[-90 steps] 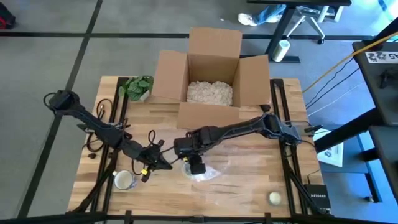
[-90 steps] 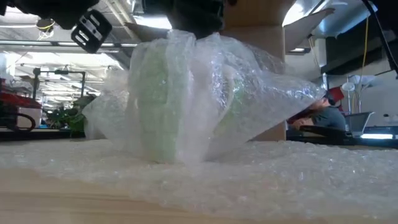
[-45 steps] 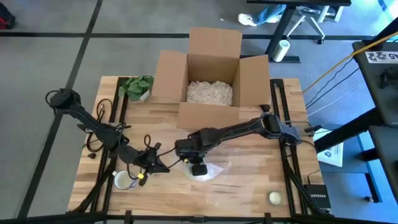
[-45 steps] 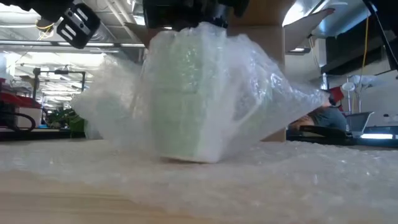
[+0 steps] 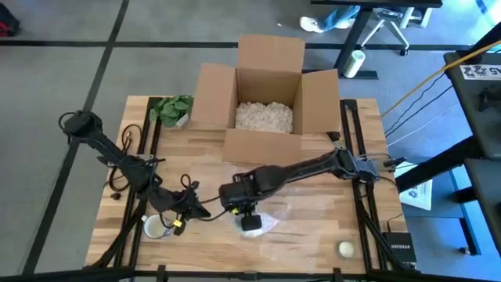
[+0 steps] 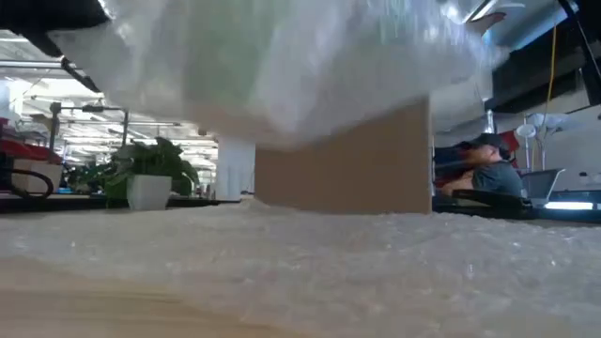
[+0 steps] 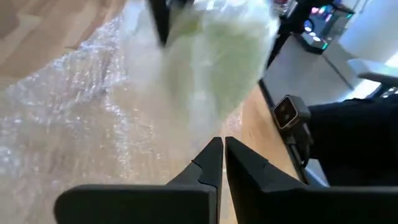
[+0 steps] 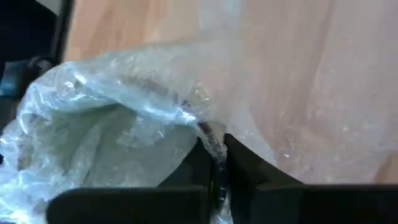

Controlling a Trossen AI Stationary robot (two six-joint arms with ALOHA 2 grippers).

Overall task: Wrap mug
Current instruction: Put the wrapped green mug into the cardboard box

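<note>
At the back of the table (image 5: 313, 211), cardboard box (image 5: 266, 98) holds packing peanuts (image 5: 264, 116).

Even, bright overhead light on the table (image 5: 313, 200), shadows soft; bubble wrap (image 6: 282, 66) smears close to the low camera, glare whitening it, both wrist views blurred
</note>
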